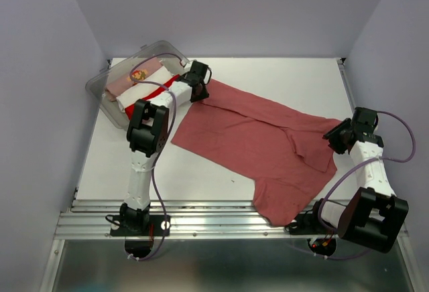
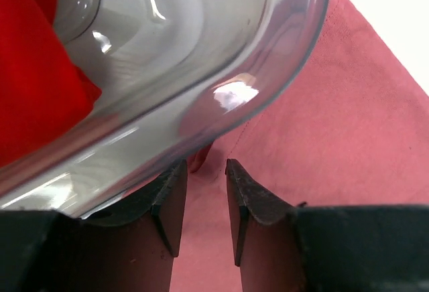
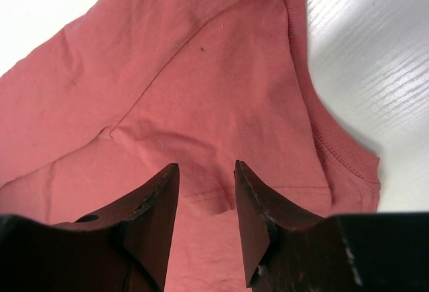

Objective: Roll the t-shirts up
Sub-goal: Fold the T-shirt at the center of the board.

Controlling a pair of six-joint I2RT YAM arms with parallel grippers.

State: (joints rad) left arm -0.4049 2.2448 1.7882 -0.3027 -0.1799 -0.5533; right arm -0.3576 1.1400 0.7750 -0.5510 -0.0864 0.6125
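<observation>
A large brick-red t-shirt (image 1: 255, 138) lies spread and creased across the middle of the table. My left gripper (image 1: 199, 78) is down on its far left corner, hard against the clear tub. In the left wrist view its jaws (image 2: 206, 161) stand apart with the shirt (image 2: 335, 138) lying flat under the gap. My right gripper (image 1: 338, 134) is at the shirt's right edge. Its jaws (image 3: 206, 165) are parted over the stitched hem of the shirt (image 3: 201, 71), nothing pinched. A pale pink rolled tee (image 1: 134, 78) and a bright red bundle (image 2: 33, 71) sit in the tub.
The clear plastic tub (image 1: 155, 48) stands at the table's far left corner, its curved wall (image 2: 201, 51) right over my left fingers. Bare white table (image 1: 281, 74) lies behind the shirt. Grey walls close in both sides, and a metal rail (image 1: 221, 215) runs along the front.
</observation>
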